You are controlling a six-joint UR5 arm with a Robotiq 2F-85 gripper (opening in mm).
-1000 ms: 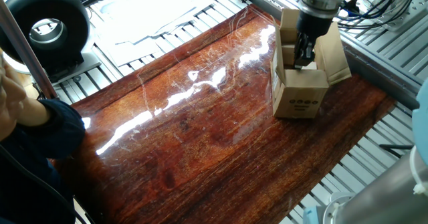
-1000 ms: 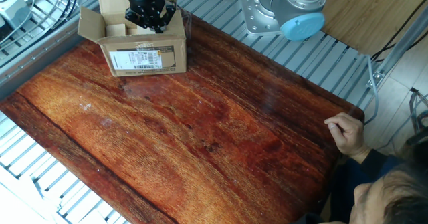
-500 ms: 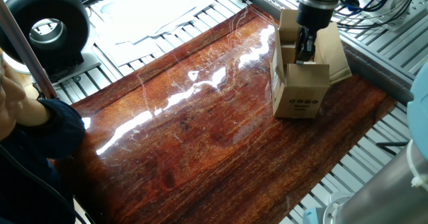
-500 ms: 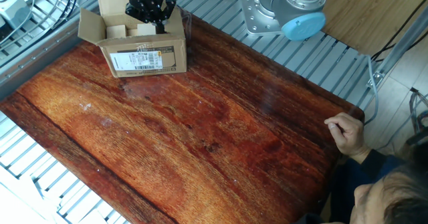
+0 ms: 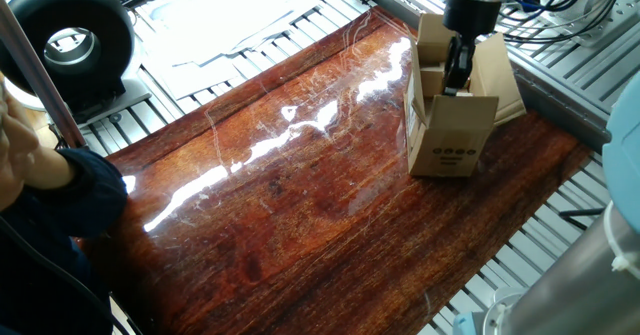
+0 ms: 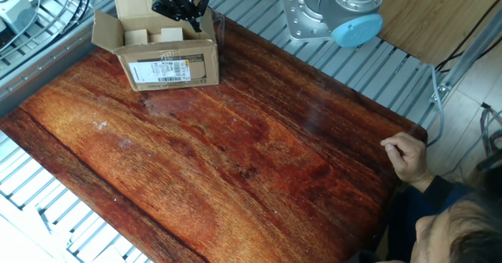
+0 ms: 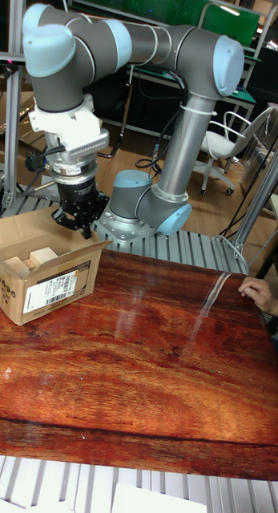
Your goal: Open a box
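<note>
Four dark round printed marks run across one end face of the small brown corrugated cardboard box (image 5: 450,135), above a line of print too small to read; a white barcode label (image 6: 163,71) covers its long side. The box stands at a far corner of the glossy reddish wooden tabletop (image 6: 235,161), flaps spread, pale blocks inside. The grey-and-blue arm (image 7: 139,48) reaches down at a slant, its black two-finger gripper (image 7: 78,226) hanging just over the box's open top; whether its fingers are apart cannot be told. A person's hand (image 6: 406,156) rests on the table edge, well apart.
</note>
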